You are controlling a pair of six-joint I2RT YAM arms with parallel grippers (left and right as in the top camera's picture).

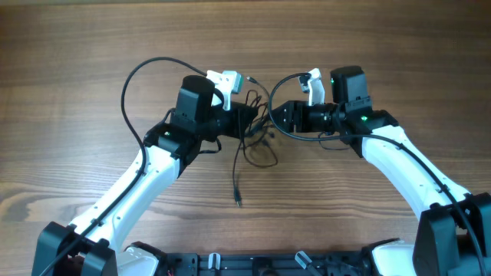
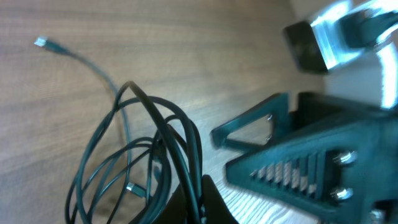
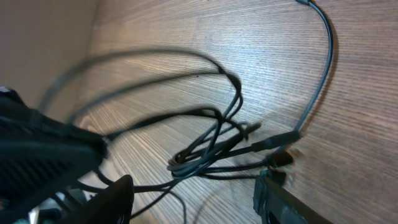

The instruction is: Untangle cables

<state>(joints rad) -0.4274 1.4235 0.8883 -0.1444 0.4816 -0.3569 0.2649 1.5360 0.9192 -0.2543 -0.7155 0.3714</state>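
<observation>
Cables (image 3: 193, 160) are lying knotted between both arms; we are noting right pincer (image 3: 194, 186) spread wide around them, left pincer (image 1: 244, 116) equally near, its grip unreadable.

From above, the cables (image 1: 258, 136) knot too finely to tell strand from strand. The left gripper (image 1: 247, 121), at their left side, is black on black, its jaws unreadable. The left wrist view cuts the cables off at the bottom edge. The right wrist view smears their upper loops and loses one strand past the top.
</observation>
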